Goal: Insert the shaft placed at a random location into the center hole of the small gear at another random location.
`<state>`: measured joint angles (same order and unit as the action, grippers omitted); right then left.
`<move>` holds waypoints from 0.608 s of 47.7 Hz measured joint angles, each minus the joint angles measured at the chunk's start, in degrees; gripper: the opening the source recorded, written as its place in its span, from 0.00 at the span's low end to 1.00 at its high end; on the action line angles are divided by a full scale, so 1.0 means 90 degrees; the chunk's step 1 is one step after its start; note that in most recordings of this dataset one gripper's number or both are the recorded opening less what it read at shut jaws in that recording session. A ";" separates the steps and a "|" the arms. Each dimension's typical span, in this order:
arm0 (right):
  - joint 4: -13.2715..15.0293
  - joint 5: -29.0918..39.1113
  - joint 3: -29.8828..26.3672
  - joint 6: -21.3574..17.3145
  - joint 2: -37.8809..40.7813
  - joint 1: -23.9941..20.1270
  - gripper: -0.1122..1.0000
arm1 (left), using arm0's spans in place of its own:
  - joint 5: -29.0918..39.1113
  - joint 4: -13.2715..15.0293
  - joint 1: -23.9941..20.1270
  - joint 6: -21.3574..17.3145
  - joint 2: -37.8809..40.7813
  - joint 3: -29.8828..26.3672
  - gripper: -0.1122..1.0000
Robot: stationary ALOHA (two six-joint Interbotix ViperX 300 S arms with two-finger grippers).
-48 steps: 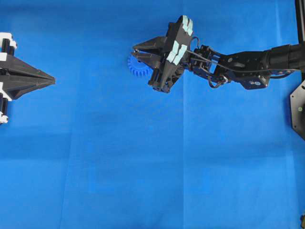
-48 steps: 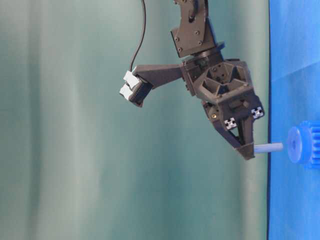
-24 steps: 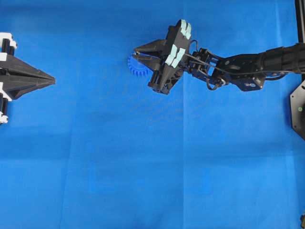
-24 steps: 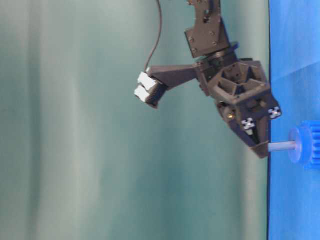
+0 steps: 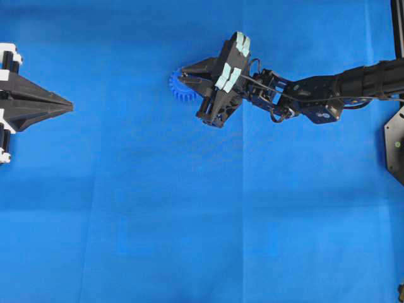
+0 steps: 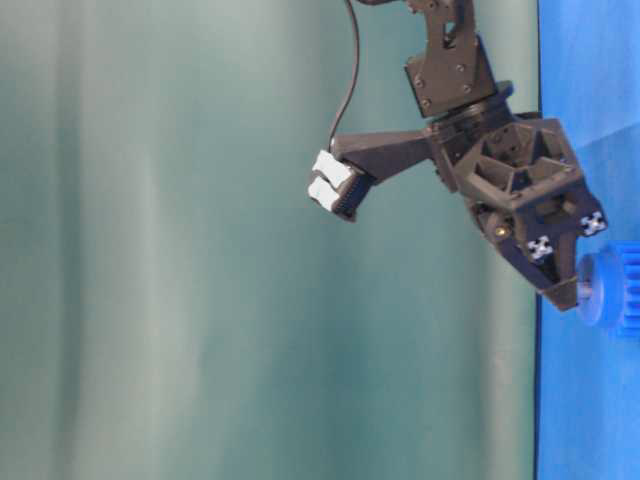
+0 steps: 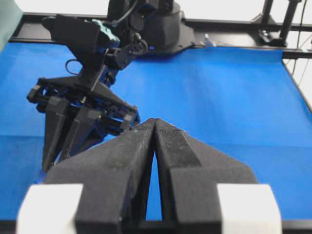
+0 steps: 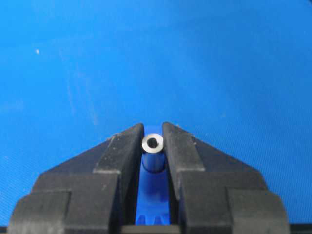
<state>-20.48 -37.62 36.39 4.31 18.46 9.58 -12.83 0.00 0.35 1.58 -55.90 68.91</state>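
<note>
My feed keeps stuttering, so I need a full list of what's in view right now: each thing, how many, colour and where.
Small blue plastic toothed gear: one, bright blue, upper middle of the overhead view, partly under the right tool.
Thin silvery metal shaft: one, silver-grey, clamped between the right tool's fingers, right over the gear's hub.
Blue cloth: one, blue, covering the table.
Green curtain: one, teal, backdrop in the table-level view.
Black frame rail: black, along the table's far edge.
Left tool: one, black, shut, empty, left edge of the overhead view.
Right tool: one, black, shut on the shaft.
</note>
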 measured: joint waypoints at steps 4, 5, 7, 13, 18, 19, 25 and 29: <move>0.0000 0.0000 0.0010 0.0000 0.0020 0.0000 0.13 | 0.0000 0.0000 0.0000 0.0000 0.0000 -0.0010 0.10; 0.0000 0.0000 0.0000 0.0000 0.0029 0.0000 0.13 | 0.0000 -0.0010 0.0000 0.0000 0.0000 0.0000 0.10; -0.0010 0.0000 0.0000 0.0000 0.0049 0.0000 0.13 | 0.0000 0.0000 0.0010 0.0000 0.0000 -0.0010 0.10; -0.0020 0.0010 0.0000 0.0000 0.0098 0.0000 0.13 | 0.0000 -0.0010 0.0000 0.0000 0.0000 -0.0010 0.10; -0.0029 0.0039 0.0000 0.0000 0.0098 0.0000 0.13 | 0.0000 0.0000 0.0000 0.0000 0.0000 0.0000 0.10; -0.0029 0.0059 0.0000 0.0000 0.0098 0.0000 0.13 | 0.0000 0.0000 0.0000 0.0000 0.0000 0.0000 0.10; -0.0029 0.0098 0.0000 0.0000 0.0088 0.0000 0.13 | 0.0000 -0.0010 0.0000 0.0000 0.0000 -0.0010 0.10; -0.0020 0.0107 -0.0010 0.0000 0.0098 0.0000 0.13 | 0.0000 -0.0010 0.0000 0.0000 0.0000 0.0000 0.10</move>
<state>-20.65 -36.65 36.30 4.31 19.34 9.58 -12.83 -0.09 0.35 1.58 -55.90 68.91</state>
